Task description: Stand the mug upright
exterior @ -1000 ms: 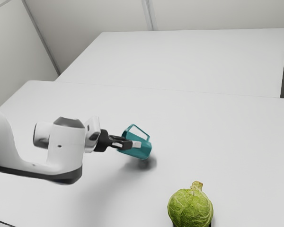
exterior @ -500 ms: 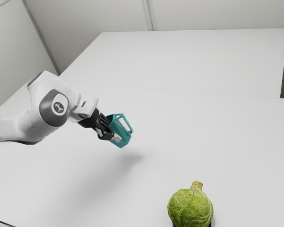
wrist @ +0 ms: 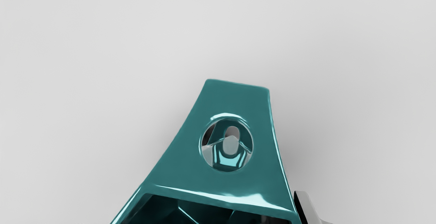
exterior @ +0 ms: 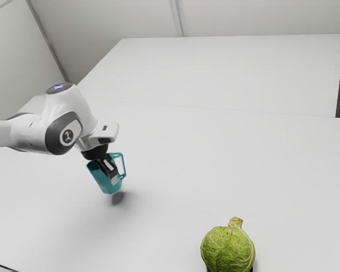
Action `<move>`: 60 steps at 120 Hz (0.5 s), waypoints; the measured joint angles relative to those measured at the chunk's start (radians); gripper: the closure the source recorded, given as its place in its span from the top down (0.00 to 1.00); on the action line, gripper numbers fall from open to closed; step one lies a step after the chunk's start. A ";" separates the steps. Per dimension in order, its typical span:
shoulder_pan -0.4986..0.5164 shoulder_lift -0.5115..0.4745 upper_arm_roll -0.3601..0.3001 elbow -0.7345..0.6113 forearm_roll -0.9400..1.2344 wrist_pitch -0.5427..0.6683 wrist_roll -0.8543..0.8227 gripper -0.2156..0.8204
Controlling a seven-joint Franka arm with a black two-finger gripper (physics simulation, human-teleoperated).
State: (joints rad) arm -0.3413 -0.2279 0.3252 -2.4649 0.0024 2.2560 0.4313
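While the mug (exterior: 103, 177) hangs tilted from the gripper (exterior: 111, 177), the main hazard is a bad landing. Exterior view: rim leaning up toward the view's left, base the lowest part, handle (exterior: 123, 166) on the view's right side. A small dark shadow (exterior: 118, 198) lies just beside and beneath the base, so I judge the mug a little above the tabletop (exterior: 215, 164).

Hand state: closed on the mug's body, fingers spread by about its width, nothing else held. Wrist view has 1 finger (wrist: 308, 207) along the mug's wall; the opposite contact is hidden, so the grip is inferred from the mug hanging clear.

Risks, as judged. Lowered at this slant, the base would meet the table on 1 edge; pressing on could twist the mug between the pads, or lever it out. Let go while leaning, it could topple toward the rim side. Released too high, even a level mug could land on an edge and rock over. The walls taper toward the base and look glossy, so the grasp may creep if squeezed or knocked. Handle could snag a finger on withdrawal.

Cabbage (exterior: 228, 249) sits well apart, toward the exterior view's near edge; little threat unless the mug rolls. Upright not yet reached: some lean remains to be taken out before release.
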 joint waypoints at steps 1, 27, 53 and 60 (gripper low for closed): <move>0.000 0.003 0.000 0.003 0.001 0.000 -0.008 0.05; -0.003 0.063 -0.002 0.028 0.015 0.057 -0.191 0.05; -0.009 0.104 -0.009 0.026 0.004 0.135 -0.321 0.05; -0.010 0.119 -0.010 0.026 -0.003 0.150 -0.349 0.05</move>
State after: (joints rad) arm -0.3512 -0.1086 0.3157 -2.4393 -0.0011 2.4061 0.0823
